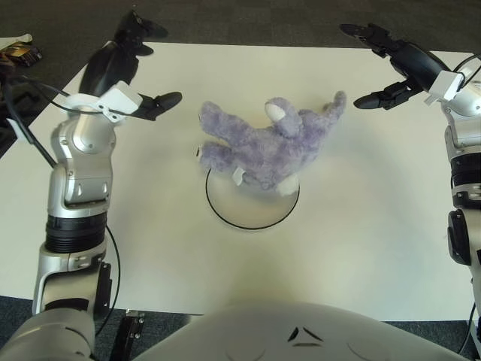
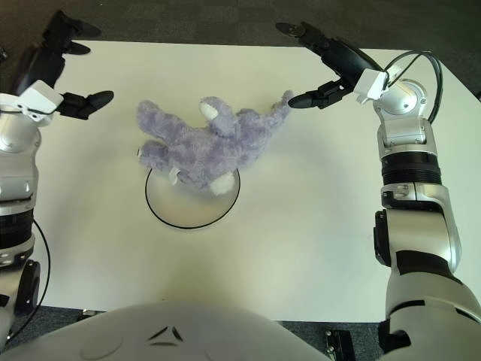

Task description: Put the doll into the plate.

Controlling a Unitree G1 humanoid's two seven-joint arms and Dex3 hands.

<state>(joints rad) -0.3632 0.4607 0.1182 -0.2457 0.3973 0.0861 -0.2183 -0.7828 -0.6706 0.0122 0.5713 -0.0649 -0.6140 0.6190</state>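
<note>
The doll [image 1: 267,143], a fluffy lilac plush with white patches, lies sprawled at frame centre, its lower part over the far rim of the plate [image 1: 252,210] and its upper limbs stretching toward the upper right onto the bench [image 1: 361,226]. The plate is a white disc with a dark rim, holding only that part of the doll. At upper left the left hand [image 1: 139,64] shows released, fingers spread, grasping nothing. At upper right the right hand [image 1: 387,64] is likewise spread and empty, just beside the doll's outstretched limb.
</note>
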